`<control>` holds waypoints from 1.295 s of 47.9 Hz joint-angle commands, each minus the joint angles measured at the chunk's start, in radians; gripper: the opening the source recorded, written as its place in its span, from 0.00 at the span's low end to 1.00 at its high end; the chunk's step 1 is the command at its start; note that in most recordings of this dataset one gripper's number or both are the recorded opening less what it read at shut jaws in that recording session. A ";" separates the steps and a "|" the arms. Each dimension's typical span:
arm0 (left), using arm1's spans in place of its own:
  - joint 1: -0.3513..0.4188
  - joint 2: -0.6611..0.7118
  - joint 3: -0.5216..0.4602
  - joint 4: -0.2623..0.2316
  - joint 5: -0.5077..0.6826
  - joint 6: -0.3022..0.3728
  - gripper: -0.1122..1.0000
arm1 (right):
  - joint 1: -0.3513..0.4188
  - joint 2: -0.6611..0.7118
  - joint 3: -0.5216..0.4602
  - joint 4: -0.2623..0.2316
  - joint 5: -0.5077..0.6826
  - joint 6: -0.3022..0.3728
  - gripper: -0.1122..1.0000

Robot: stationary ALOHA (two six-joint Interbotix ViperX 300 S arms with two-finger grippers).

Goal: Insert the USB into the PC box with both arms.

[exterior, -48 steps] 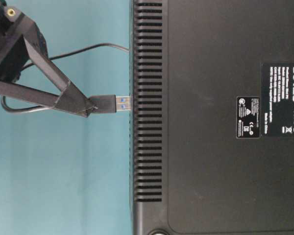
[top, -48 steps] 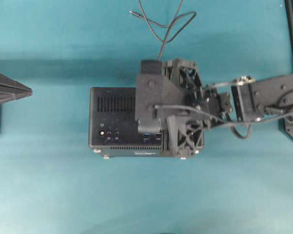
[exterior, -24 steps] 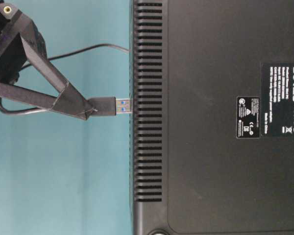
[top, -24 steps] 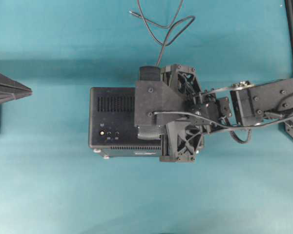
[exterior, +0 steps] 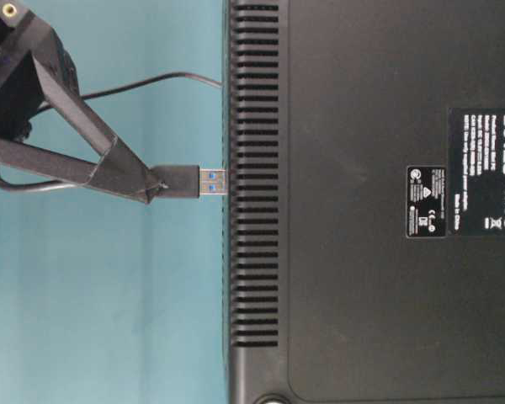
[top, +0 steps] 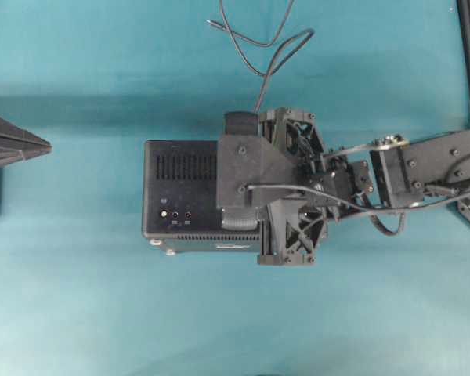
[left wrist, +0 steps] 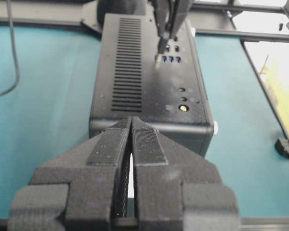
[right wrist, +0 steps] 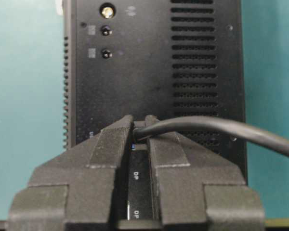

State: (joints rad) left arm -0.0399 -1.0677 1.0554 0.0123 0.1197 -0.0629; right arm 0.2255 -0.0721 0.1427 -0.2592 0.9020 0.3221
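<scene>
My right gripper has its jaws clamped narrow on the USB, pinching the dark plug body at its rear end. In the table-level view the blue-tongued metal tip meets the edge of the PC box at the vent-slot row; whether it is seated in a port I cannot tell from there. In the left wrist view the plug tip sits right at the row of blue ports on the box's top face. From overhead, my right arm reaches in from the right and covers the right part of the box, which lies on the teal bench. The thin dark cable runs away from my gripper in loops toward the far edge. My left gripper hangs well apart from the box, at the left edge of the overhead view, its jaws pressed together on nothing.
</scene>
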 commanded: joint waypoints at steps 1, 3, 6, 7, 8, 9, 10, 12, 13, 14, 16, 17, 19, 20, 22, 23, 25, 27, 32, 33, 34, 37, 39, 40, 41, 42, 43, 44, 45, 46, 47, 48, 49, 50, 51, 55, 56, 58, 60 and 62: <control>0.000 0.005 -0.012 0.002 -0.005 0.000 0.10 | 0.017 -0.005 -0.011 0.008 0.011 0.011 0.17; 0.000 0.005 -0.012 0.003 -0.005 0.000 0.10 | 0.017 -0.003 -0.011 0.008 0.017 0.011 0.18; 0.000 0.005 -0.011 0.002 -0.005 0.000 0.10 | 0.015 -0.002 -0.009 0.008 0.025 0.011 0.18; 0.000 0.005 -0.011 0.002 -0.005 0.000 0.10 | 0.015 0.000 -0.008 0.006 0.028 0.011 0.17; 0.000 0.005 -0.011 0.003 -0.006 0.000 0.10 | 0.015 0.002 -0.006 0.006 0.029 0.011 0.17; -0.002 0.005 -0.011 0.003 -0.006 0.000 0.10 | 0.014 0.003 -0.005 0.006 0.031 0.011 0.18; -0.002 0.005 -0.011 0.002 -0.006 0.000 0.10 | 0.014 0.005 -0.005 0.005 0.031 0.011 0.18; -0.002 0.005 -0.011 0.002 -0.006 0.000 0.10 | 0.012 0.006 -0.005 0.005 0.031 0.011 0.18; -0.002 0.005 -0.011 0.002 -0.006 0.000 0.10 | 0.011 0.009 -0.005 0.005 0.032 0.011 0.18; -0.002 0.005 -0.011 0.002 -0.006 0.000 0.10 | 0.009 0.009 -0.005 0.005 0.031 0.011 0.18; -0.002 0.005 -0.011 0.003 -0.005 0.000 0.10 | 0.009 0.011 -0.005 0.003 0.031 0.011 0.18; -0.002 0.005 -0.011 0.003 -0.005 0.000 0.10 | 0.009 0.011 -0.005 0.003 0.031 0.011 0.18; -0.002 0.005 -0.011 0.002 -0.006 0.000 0.10 | 0.008 0.011 -0.005 0.003 0.032 0.011 0.17; -0.002 0.005 -0.011 0.002 -0.006 0.000 0.10 | 0.008 0.011 -0.005 0.002 0.034 0.009 0.18; -0.002 0.005 -0.009 0.003 -0.006 0.000 0.10 | 0.006 0.011 -0.008 0.000 0.040 0.009 0.18; -0.002 0.005 -0.009 0.002 -0.005 0.000 0.10 | 0.006 0.011 -0.009 -0.002 0.046 0.009 0.17; -0.002 0.005 -0.009 0.002 -0.006 0.000 0.10 | 0.005 0.011 -0.011 -0.005 0.057 0.009 0.18; -0.002 0.005 -0.009 0.002 -0.005 0.000 0.10 | 0.005 0.011 -0.011 -0.008 0.067 0.008 0.18; -0.002 0.005 -0.006 0.003 -0.006 0.000 0.10 | 0.002 0.009 -0.011 -0.008 0.086 0.005 0.18; -0.002 0.003 -0.006 0.003 -0.005 0.000 0.10 | 0.000 0.009 -0.011 -0.008 0.086 0.005 0.18; -0.002 0.005 -0.006 0.002 -0.006 0.000 0.10 | 0.000 0.009 -0.011 -0.009 0.086 0.005 0.17; -0.002 0.005 -0.006 0.003 -0.005 0.000 0.10 | -0.005 0.008 -0.011 -0.009 0.084 0.005 0.17; -0.002 0.003 -0.006 0.003 -0.006 -0.002 0.10 | -0.005 0.006 -0.011 -0.009 0.084 0.003 0.17; -0.002 0.005 -0.006 0.003 -0.005 0.000 0.10 | -0.005 0.006 -0.011 -0.009 0.084 0.003 0.18; -0.002 0.003 -0.006 0.002 -0.005 0.000 0.10 | -0.006 0.006 -0.011 -0.009 0.084 0.003 0.17; -0.002 0.005 -0.006 0.002 -0.006 0.000 0.10 | -0.008 0.006 -0.011 -0.009 0.084 0.003 0.18; -0.002 0.005 -0.006 0.002 -0.006 0.000 0.10 | -0.008 0.005 -0.011 -0.009 0.083 0.002 0.18; -0.002 0.003 -0.006 0.002 -0.006 0.000 0.10 | -0.009 0.006 -0.011 -0.012 0.084 0.002 0.18; -0.002 0.005 -0.005 0.003 -0.005 0.000 0.10 | -0.011 0.005 -0.011 -0.009 0.084 0.002 0.17; -0.002 0.005 -0.005 0.002 -0.005 0.000 0.10 | -0.011 0.005 -0.011 -0.009 0.083 0.000 0.17; -0.002 0.003 -0.005 0.003 -0.005 0.000 0.10 | -0.012 0.005 -0.011 -0.009 0.081 0.000 0.18; -0.002 0.005 -0.005 0.003 -0.006 0.000 0.10 | -0.014 0.005 -0.012 -0.009 0.081 -0.002 0.18; -0.002 0.005 -0.005 0.002 -0.005 0.000 0.10 | -0.015 0.005 -0.011 -0.009 0.080 -0.002 0.17; -0.002 0.003 -0.005 0.002 -0.005 -0.002 0.10 | -0.018 0.005 -0.012 -0.009 0.078 -0.003 0.18; -0.002 0.005 -0.005 0.002 -0.005 0.000 0.10 | -0.020 0.005 -0.011 -0.009 0.077 -0.003 0.18; -0.002 0.005 -0.005 0.002 -0.006 -0.002 0.10 | -0.028 0.006 -0.012 -0.009 0.067 -0.005 0.18; -0.002 0.005 -0.005 0.003 -0.005 0.000 0.10 | -0.029 0.006 -0.014 -0.009 0.066 -0.005 0.17; -0.002 0.005 -0.003 0.003 -0.005 0.000 0.10 | -0.034 0.006 -0.014 -0.009 0.061 -0.005 0.18; -0.002 0.003 -0.003 0.002 -0.006 0.000 0.10 | -0.037 0.008 -0.015 -0.009 0.060 -0.006 0.18; -0.002 0.005 -0.003 0.003 -0.006 0.000 0.10 | -0.038 0.009 -0.017 -0.009 0.061 -0.008 0.18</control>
State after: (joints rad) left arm -0.0399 -1.0692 1.0630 0.0123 0.1197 -0.0629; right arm 0.2056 -0.0629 0.1304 -0.2654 0.9603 0.3206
